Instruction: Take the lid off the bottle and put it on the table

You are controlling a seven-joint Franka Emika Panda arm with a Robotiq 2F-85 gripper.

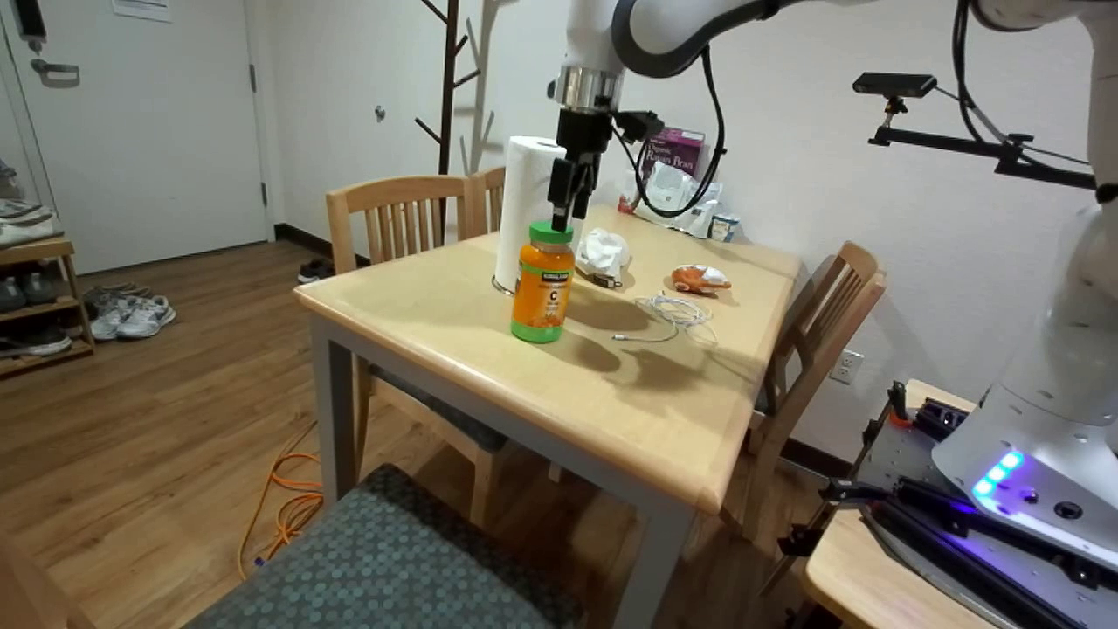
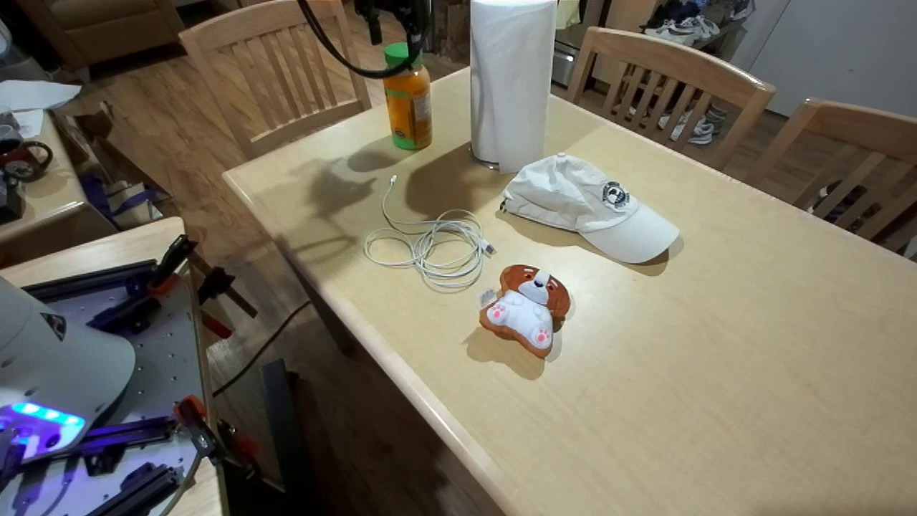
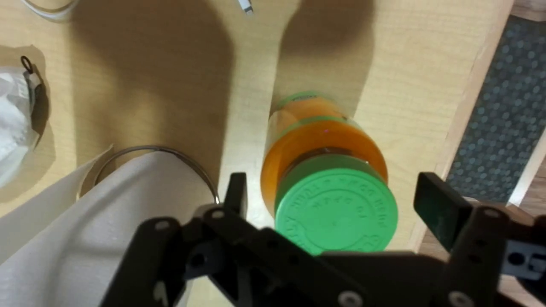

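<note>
I hold my claw (image 3: 331, 197) wide over the green lid (image 3: 337, 212), which sits on the orange bottle (image 1: 541, 288), upright on the table (image 1: 646, 411) near the paper towel roll (image 2: 512, 82).

The white Franka Emika Panda arm (image 1: 677, 24) has a curved black band (image 1: 651, 63) along one link; its rounded base (image 1: 1022, 419) carries glowing blue lights (image 1: 996, 473), round dark fittings (image 1: 1067, 509) and a small dark label (image 2: 54, 326). A silver metal collar (image 1: 587, 87) tops the black Robotiq gripper (image 3: 335, 194), near a looping black cable (image 1: 721, 144); the wrist view shows blocky fingertips (image 3: 437, 209), pale screw heads (image 3: 349, 298) and a grey plate (image 3: 509, 270)
</note>
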